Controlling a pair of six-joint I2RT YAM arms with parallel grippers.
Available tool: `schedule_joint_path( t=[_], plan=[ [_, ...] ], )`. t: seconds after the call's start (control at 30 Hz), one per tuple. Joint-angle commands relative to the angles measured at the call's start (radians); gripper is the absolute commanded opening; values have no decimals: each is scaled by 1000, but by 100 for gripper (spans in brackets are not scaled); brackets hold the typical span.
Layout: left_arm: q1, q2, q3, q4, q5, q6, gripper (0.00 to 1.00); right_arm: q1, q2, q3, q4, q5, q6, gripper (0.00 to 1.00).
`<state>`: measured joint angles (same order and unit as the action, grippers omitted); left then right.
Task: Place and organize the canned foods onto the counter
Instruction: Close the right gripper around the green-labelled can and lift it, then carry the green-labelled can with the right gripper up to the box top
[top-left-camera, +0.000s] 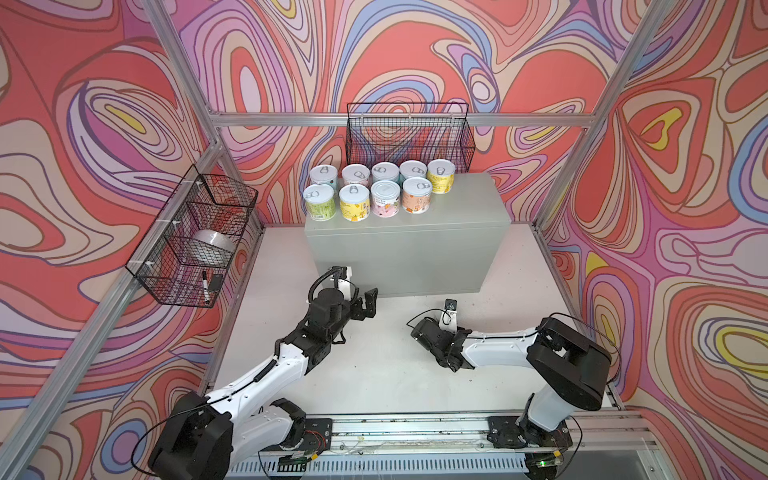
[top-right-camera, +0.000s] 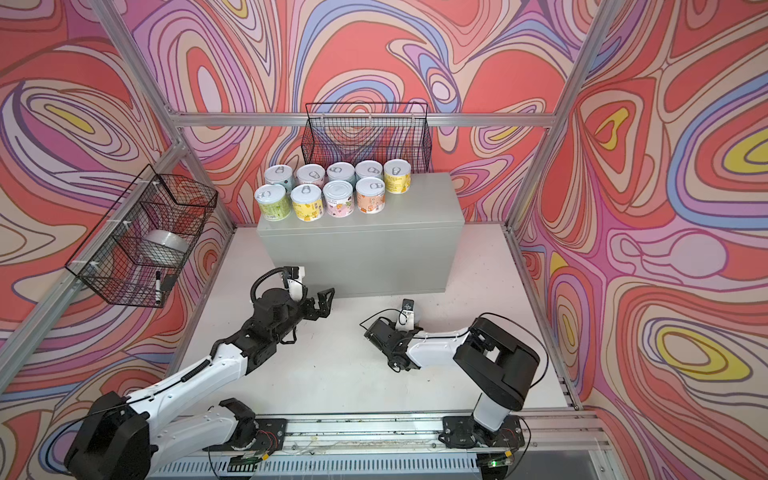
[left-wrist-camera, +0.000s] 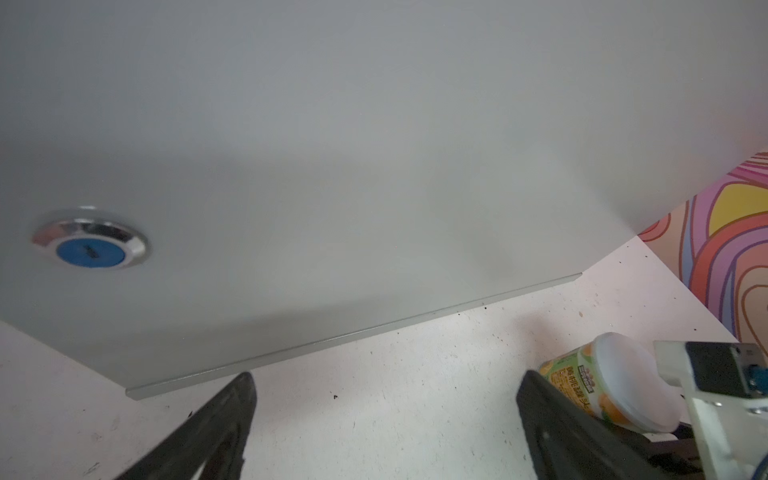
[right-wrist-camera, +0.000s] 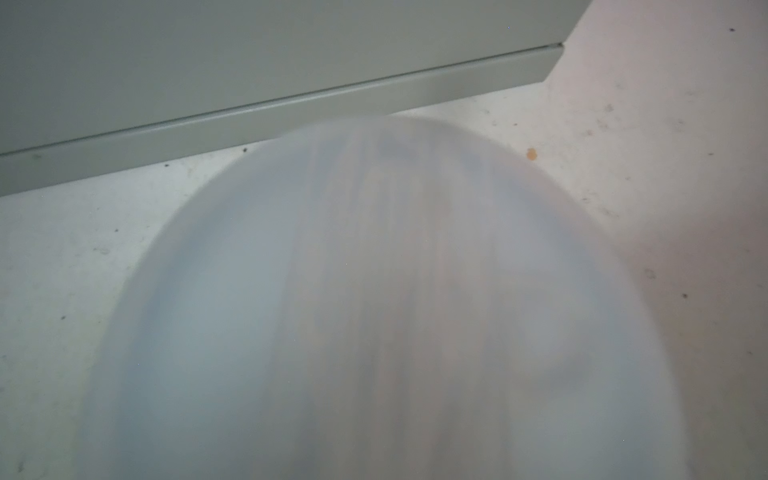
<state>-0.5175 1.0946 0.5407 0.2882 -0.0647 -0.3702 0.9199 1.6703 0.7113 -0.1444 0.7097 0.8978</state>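
Several canned foods (top-left-camera: 380, 191) stand upright in two rows on the left half of the pale grey counter (top-left-camera: 469, 199), seen in both top views (top-right-camera: 334, 191). One more can (left-wrist-camera: 582, 374), green and orange, lies tipped in my right gripper (top-left-camera: 434, 328), low over the table before the counter's front. Its pale end (right-wrist-camera: 395, 291) fills the right wrist view and hides the jaws. My left gripper (left-wrist-camera: 386, 376) is open and empty near the counter's front face (left-wrist-camera: 374, 166), also seen from above (top-left-camera: 368, 305).
A black wire basket (top-left-camera: 409, 137) hangs on the back wall above the counter. Another wire basket (top-left-camera: 195, 237) on the left wall holds a tape roll (top-left-camera: 214, 243) and a marker (top-left-camera: 205, 286). A round lock (left-wrist-camera: 89, 245) sits on the counter's front.
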Motion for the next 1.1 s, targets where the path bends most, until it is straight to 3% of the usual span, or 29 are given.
schedule_joint_path(
  t=[0.0, 0.1, 0.23, 0.4, 0.67, 0.87, 1.07],
  plan=[
    [-4, -17, -2, 0, -22, 9, 100, 15, 39, -49, 54, -189, -123, 49],
    [-3, -10, -4, 5, -24, 13, 100, 15, 22, -94, 80, -192, -110, 75],
    [-5, 3, -4, 20, -19, 8, 100, 14, -4, -116, 67, -138, -76, 93],
    [-4, 28, 5, 38, -7, 13, 100, 6, -12, -116, 86, -84, -74, 96],
    [-3, 23, 2, 40, -9, 20, 100, -48, -54, -145, 259, -18, -139, 95],
    [-3, 37, 5, 40, -4, 17, 100, -87, 4, -106, 436, -74, -255, 94],
    [-4, 42, 8, 40, -10, 19, 100, -131, 73, -46, 430, -93, -252, 88]
  ],
)
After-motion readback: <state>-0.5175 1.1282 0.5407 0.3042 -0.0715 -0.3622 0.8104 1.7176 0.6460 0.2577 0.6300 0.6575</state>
